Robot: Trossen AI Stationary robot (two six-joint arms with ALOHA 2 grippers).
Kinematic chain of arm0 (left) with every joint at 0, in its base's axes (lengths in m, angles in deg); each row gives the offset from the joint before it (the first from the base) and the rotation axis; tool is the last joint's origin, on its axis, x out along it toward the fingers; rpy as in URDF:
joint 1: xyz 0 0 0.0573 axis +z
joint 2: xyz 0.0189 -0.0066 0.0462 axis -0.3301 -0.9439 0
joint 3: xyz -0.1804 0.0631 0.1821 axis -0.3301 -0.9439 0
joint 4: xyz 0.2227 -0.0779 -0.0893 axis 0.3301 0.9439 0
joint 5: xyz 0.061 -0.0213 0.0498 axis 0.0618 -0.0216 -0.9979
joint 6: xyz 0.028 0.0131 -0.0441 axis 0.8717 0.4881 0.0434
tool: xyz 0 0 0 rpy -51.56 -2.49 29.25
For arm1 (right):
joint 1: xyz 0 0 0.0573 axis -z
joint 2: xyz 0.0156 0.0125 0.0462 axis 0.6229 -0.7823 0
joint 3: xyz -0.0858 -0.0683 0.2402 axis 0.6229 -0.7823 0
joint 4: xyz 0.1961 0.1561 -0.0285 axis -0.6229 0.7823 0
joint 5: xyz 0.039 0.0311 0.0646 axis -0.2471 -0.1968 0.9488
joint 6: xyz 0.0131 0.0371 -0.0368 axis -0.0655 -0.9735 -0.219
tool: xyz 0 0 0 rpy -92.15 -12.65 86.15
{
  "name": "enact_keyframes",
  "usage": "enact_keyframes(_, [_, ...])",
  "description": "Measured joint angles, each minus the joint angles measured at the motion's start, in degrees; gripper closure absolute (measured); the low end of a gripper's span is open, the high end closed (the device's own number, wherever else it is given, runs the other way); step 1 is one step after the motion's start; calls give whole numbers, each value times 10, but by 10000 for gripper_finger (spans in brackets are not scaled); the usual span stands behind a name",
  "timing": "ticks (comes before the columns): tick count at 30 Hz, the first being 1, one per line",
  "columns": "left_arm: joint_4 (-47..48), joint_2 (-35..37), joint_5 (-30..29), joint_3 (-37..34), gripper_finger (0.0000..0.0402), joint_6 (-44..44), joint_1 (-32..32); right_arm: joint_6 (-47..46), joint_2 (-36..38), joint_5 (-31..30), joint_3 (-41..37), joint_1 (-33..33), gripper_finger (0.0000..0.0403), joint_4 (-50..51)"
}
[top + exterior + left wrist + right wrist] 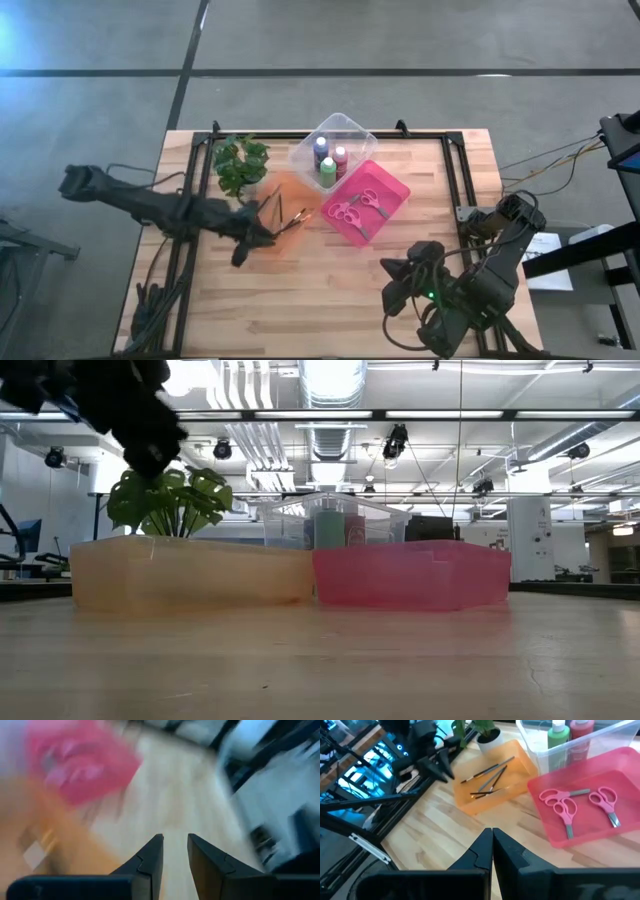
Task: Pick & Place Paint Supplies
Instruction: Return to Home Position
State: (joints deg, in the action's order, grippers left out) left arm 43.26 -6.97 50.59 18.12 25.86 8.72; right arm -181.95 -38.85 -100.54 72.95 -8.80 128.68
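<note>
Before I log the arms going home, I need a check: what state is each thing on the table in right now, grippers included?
Left gripper: slightly open, empty, raised beside the orange tray.
Right gripper: shut, empty.
Paintbrushes: lying loose in the orange tray.
Scissors: three pairs, closed, flat in the pink tray.
Paint bottles: three, upright in the clear tub.
Plant: upright.

leafy plant (240, 165), orange tray (290, 183), pink tray (396, 186), clear tray (352, 125)
</note>
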Motion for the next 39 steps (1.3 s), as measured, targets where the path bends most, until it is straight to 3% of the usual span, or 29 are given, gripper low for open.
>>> enact_keyframes(3, [-196,-6,-43,-69,305,1,-27,0,1,-10,-1,0,394,0])
enact_keyframes(6, [-277,-40,-71,-80,315,29,-1,0,1,-11,-1,0,394,0])
enact_keyframes(13, [-272,-77,69,-26,372,108,109,1,4,-11,-1,3,394,0])
enact_keyframes(17, [-256,-56,75,-33,396,128,118,-8,5,-11,0,4,394,0])
enact_keyframes(39, [-239,167,58,-195,387,156,117,-42,3,-21,-3,4,394,-4])
